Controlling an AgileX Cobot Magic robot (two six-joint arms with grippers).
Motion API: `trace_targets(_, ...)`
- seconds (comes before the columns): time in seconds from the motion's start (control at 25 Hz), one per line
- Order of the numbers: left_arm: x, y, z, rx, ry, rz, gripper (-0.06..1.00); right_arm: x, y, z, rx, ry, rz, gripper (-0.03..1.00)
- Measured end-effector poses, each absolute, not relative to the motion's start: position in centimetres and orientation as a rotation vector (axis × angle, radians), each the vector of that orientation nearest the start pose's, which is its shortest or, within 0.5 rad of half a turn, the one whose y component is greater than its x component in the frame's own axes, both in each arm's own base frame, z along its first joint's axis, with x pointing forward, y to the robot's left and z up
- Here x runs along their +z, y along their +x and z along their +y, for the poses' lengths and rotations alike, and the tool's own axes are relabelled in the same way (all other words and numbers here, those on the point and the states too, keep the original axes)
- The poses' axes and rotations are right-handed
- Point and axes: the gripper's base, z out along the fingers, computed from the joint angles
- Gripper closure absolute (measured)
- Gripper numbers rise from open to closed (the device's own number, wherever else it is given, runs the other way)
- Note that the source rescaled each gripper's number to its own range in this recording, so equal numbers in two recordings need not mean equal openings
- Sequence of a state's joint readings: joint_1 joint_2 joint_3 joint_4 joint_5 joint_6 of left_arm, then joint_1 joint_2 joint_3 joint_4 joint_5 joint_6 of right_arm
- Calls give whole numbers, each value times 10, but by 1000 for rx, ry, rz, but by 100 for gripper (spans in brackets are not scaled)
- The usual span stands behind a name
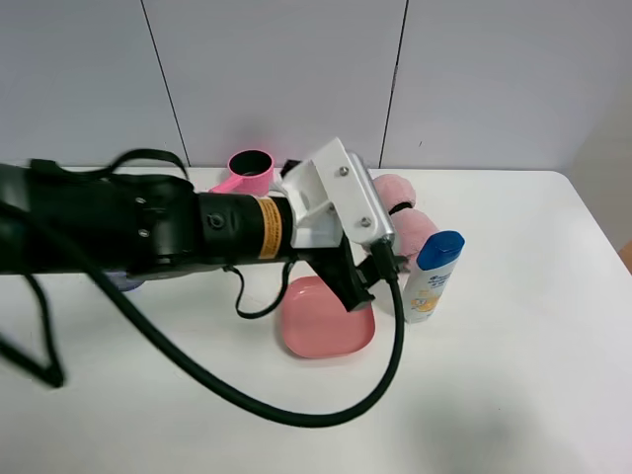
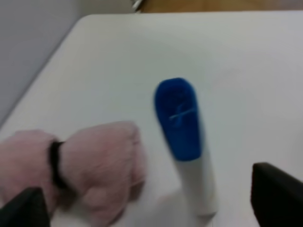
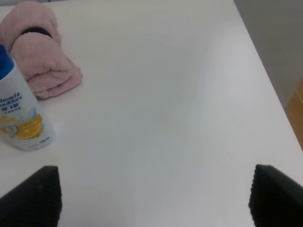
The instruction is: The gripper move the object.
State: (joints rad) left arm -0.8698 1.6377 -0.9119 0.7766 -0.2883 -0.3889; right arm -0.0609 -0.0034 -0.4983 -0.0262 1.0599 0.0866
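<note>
Object: I see the shampoo bottle (image 1: 433, 277), tall, slim, white, blue flip cap, blue-and-yellow label, upright | Place: just beside the pink rolled towel (image 1: 403, 223), near the pink dish (image 1: 323, 321) | Left gripper (image 2: 151, 201): fingers spread, bottle ahead of them, untouched | Right gripper (image 3: 154, 196): fingers apart, empty, well apart from the bottle.

The white bench (image 1: 513, 395) carries a small cluster of things toward its back half. A shampoo bottle (image 1: 433, 277) stands upright on it — white body, blue cap. Just behind the bottle lies a rolled pink towel (image 1: 407, 219) bound by a black band. A shallow pink dish (image 1: 321, 321) rests flat near the middle, close beside the bottle, and a pink cup (image 1: 251, 171) stands at the back edge — dark inside.
</note>
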Motion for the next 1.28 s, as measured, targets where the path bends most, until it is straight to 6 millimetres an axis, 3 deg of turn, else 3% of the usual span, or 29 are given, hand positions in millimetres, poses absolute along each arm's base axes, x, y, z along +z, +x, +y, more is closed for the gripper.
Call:
trace_targets(0.32,305,204,-215,-123,1174,1662,18,277,-5,-2,-15,152,2036,-3)
trace_targets(0.56,353,210,-144,-97,745,1812,18,277,-5,-2,-15,152,2036,-3)
trace_targets(0.76,379,208,-74,-8,368,1847,18,277,-5,-2,-15,152,2036,-3)
trace_targets(1.0,403,172,-12,194,133,1827,21,277,-5,-2,-15,152,2036,-3)
trace_targets(1.28,411,104,4,70,-59,1869,26,277,-5,-2,-15,152,2036,-3)
